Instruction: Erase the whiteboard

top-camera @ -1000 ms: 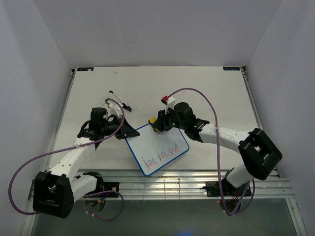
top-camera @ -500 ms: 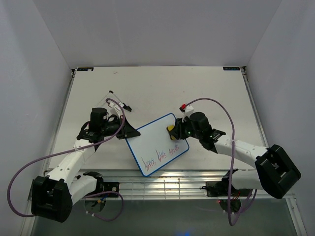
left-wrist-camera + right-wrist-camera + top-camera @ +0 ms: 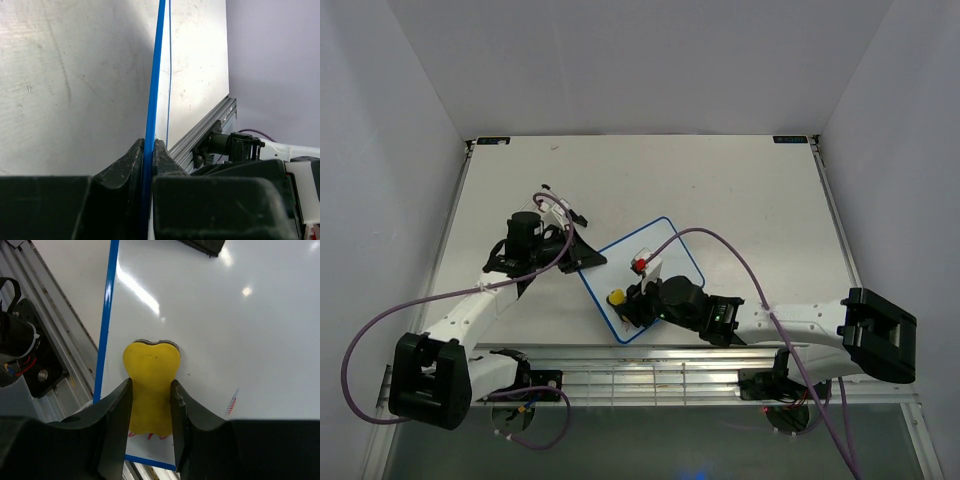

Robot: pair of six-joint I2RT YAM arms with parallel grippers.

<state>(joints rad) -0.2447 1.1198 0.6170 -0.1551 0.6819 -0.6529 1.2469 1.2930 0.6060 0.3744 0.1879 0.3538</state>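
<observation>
Right hand [image 3: 151,384] pinching yellow eraser [image 3: 616,298] on whiteboard [image 3: 225,330] near its corner; left hand [image 3: 148,146] clamping blue frame [image 3: 155,75]. Press flat, sweep over red-blue traces [image 3: 232,403], brace board against sliding.

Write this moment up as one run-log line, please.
left gripper: shut on whiteboard frame | right gripper: shut on yellow eraser, on board near front edge | marks: few red traces beside eraser
</observation>
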